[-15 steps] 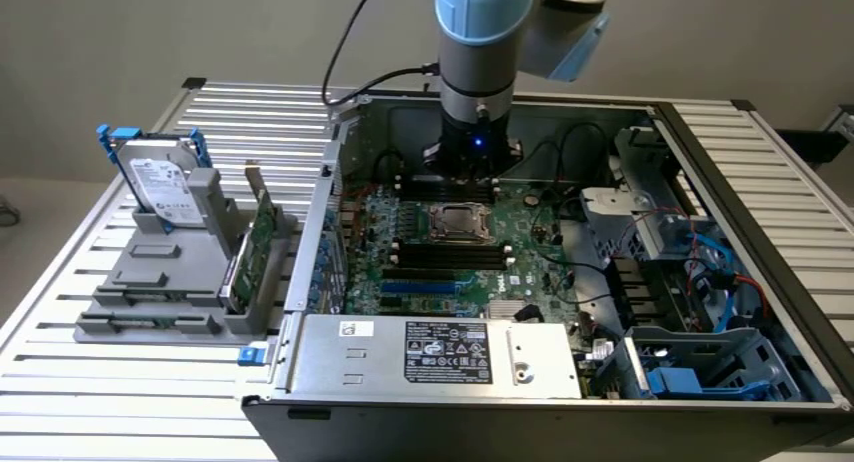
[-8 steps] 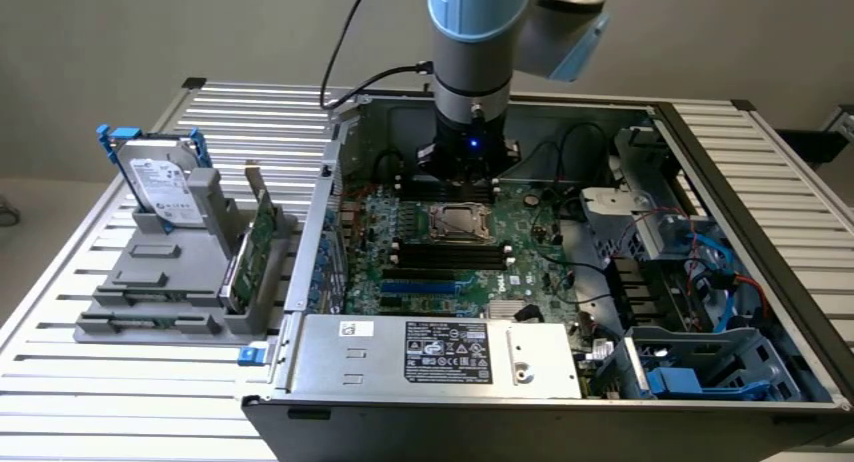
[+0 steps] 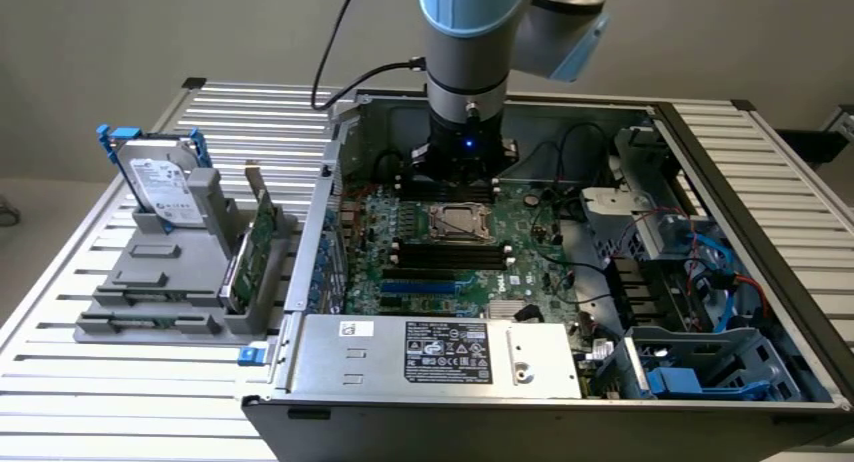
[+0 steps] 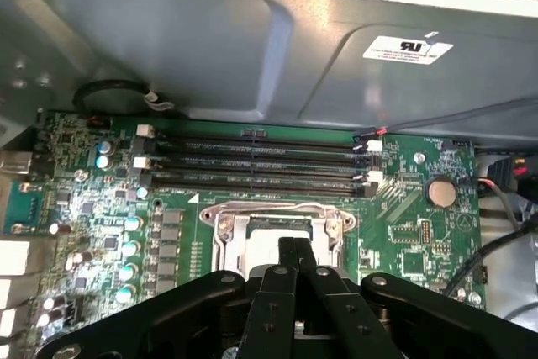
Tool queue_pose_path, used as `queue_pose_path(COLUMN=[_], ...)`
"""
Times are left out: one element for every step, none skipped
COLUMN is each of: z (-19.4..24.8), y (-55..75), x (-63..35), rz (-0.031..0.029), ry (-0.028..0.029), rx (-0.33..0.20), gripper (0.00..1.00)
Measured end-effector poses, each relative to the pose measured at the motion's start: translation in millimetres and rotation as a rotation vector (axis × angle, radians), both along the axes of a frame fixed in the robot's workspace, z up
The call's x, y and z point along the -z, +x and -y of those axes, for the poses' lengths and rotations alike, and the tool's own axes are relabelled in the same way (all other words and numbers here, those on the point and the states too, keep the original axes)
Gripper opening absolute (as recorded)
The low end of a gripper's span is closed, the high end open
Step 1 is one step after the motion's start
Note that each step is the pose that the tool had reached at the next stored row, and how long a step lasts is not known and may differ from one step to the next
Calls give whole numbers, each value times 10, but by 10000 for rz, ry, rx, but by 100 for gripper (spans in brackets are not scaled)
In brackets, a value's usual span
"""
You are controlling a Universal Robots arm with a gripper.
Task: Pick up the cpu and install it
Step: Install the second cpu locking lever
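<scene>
Black two-finger gripper [image 4: 292, 251] sits closed, fingertips pinched together directly over the square metal-framed socket [image 4: 284, 237] on the green motherboard [image 4: 403, 233] — the small silvery-beige square cpu [image 4: 271, 250] shows pale just under the tips, seemingly lying in the socket; whether it is gripped is unclear. Exterior view shows arm low inside the open computer case [image 3: 747, 212], at its far wall edge, socket [image 3: 454, 223] just in front — cpu detail unreadable there.

a slatted metal table [image 3: 94, 312] carries everything. on it, toward the exterior view's left, sits a grey rack [image 3: 160, 282] holding an upright hard drive [image 3: 160, 187] and a card [image 3: 254, 247]. just beside the rack stands an open computer case [image 3: 747, 282], its motherboard [image 3: 461, 257] facing up.
</scene>
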State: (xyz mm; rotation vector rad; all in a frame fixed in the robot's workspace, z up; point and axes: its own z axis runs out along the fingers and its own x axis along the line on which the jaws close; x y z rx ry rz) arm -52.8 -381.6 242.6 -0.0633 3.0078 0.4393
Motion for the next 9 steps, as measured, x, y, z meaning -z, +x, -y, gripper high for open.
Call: queue_pose_path(z=[23,47,71,98,121,144,165,187,213], y=[-8,-17,-25,-33,-39,-45,-50,-55,-59], x=[-17,-35,-52,-70,-87,-104,-119,-132,-142], rz=[-1,-2,-3,-5,-7,-8,-8,-9,-11], ry=[11,20,26,31,32,31,32,32,32], rx=[0,0,0,0,0,0,0,0,0], gripper=[11,11,11,11,11,11,11,11,11])
